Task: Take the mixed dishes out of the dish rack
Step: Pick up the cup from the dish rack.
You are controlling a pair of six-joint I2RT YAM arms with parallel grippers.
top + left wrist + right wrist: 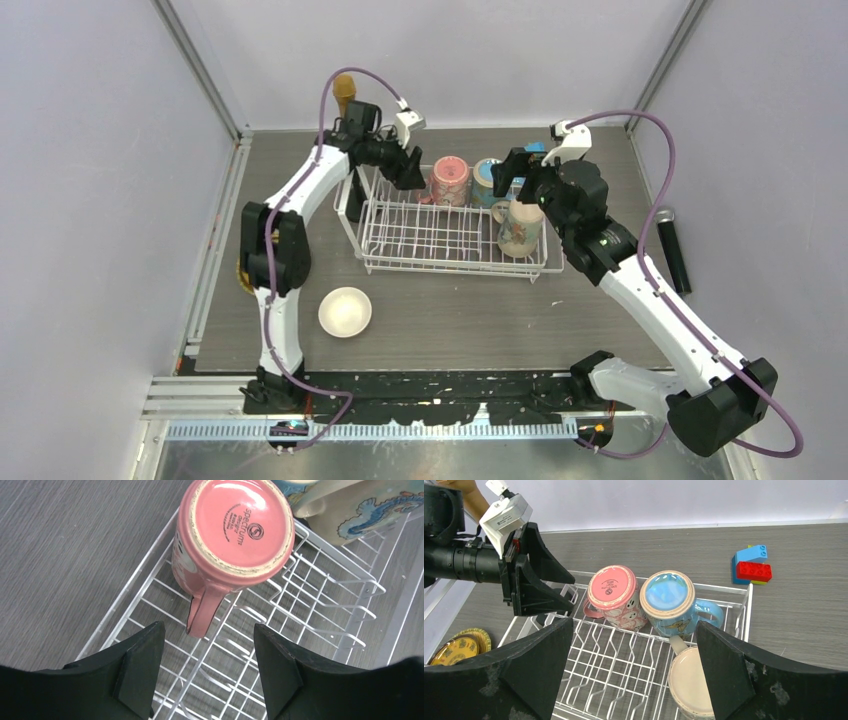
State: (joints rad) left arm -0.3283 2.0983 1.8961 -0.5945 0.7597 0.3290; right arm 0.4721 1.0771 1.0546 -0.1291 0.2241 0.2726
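The white wire dish rack (pixel 430 238) holds three mugs at its far right end. The pink mug (pixel 450 182) and the blue mug (pixel 487 178) stand upside down; the cream patterned mug (pixel 520 230) stands upside down too. My left gripper (pixel 408 166) is open and empty just left of the pink mug; in the left wrist view (pixel 209 650) the pink mug's (pixel 235 525) handle points at the gap between the fingers. My right gripper (pixel 634 665) is open and empty above the rack (pixel 614 670), near the cream mug (pixel 694 682). A white bowl (pixel 345 311) sits on the table. Golden plates (pixel 459 647) lie left of the rack.
A brown microphone-shaped stick (pixel 344 93) stands behind the left gripper. A black microphone (pixel 672 250) lies at the right. A blue-and-red block (pixel 751 565) sits behind the rack's right end. Grey walls close in the table on three sides.
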